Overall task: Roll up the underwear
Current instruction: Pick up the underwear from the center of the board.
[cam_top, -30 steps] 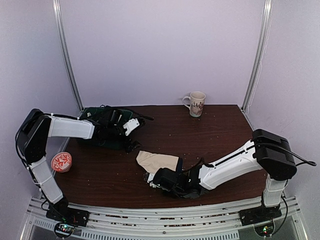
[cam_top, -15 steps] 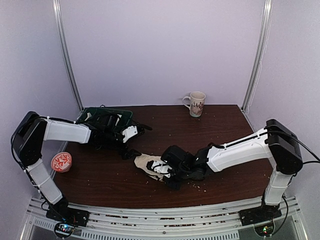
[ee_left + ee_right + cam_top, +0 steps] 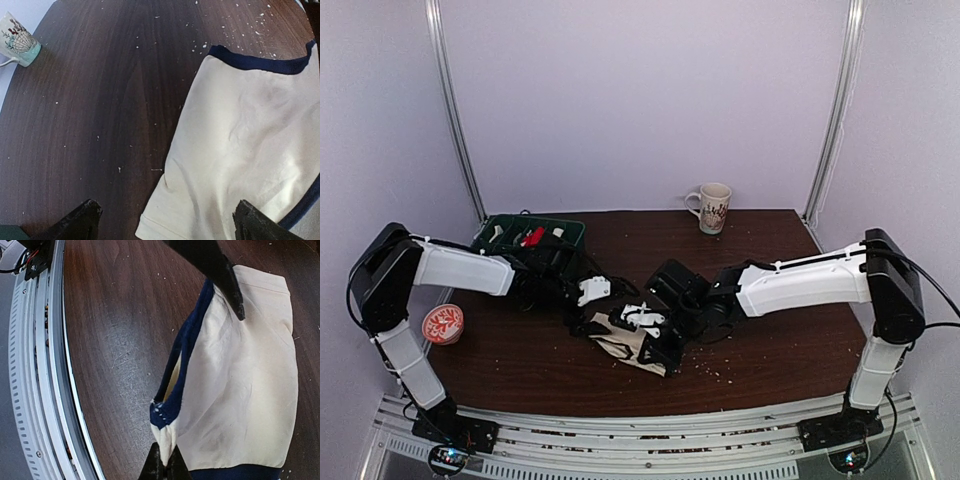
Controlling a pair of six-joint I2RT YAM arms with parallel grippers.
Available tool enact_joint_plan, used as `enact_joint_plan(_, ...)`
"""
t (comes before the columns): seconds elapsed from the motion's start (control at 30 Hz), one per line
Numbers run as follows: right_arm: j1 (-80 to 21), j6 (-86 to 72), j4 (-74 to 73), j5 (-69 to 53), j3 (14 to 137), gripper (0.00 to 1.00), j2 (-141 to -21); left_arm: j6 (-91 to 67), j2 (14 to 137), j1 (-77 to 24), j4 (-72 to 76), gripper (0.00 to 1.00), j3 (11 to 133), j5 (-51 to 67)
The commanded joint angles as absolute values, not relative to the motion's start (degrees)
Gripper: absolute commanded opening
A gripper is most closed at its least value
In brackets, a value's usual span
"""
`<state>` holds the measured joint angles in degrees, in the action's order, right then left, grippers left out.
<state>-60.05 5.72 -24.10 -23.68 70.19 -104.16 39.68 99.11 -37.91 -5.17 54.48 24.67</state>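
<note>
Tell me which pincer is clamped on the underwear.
The right pincer: shut on a navy-trimmed corner of the underwear. The left pincer stands wide open above it, gripping nothing.

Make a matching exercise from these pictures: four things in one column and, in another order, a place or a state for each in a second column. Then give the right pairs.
Things:
1. mug
2. green basket
3. left end effector
4. right end effector

Places or states:
A. shut on an edge of the underwear
B. open, holding nothing
C. far left corner of the table
D. far edge of the table, right of the middle

Pairs: 1-D, 2-C, 3-B, 4-A
</note>
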Motion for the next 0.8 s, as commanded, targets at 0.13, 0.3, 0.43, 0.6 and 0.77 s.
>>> enact_joint_plan(0.13,-56.47,3.99,-25.48,-26.19,70.83,0.00,-105.54,44.87,91.02,-38.08,-2.21,0.98,48.58,28.80)
enact_joint_plan(0.3,-54.39,2.93,-23.21,-27.70,69.18,0.00,-105.50,51.74,86.25,-38.42,-2.49,0.98,43.62,34.34)
enact_joint_plan(0.43,-53.48,1.81,-21.64,-28.95,68.63,0.00,-105.73,52.95,87.70,-41.34,-1.18,0.98,42.60,28.14)
enact_joint_plan(0.6,-52.93,0.89,-20.47,-29.42,67.88,0.00,-105.40,51.38,90.95,-44.58,3.45,0.98,41.79,18.65)
enact_joint_plan(0.77,-51.85,0.01,-19.77,-29.95,67.85,0.00,-105.67,51.22,91.53,-47.21,8.65,0.98,39.35,12.27)
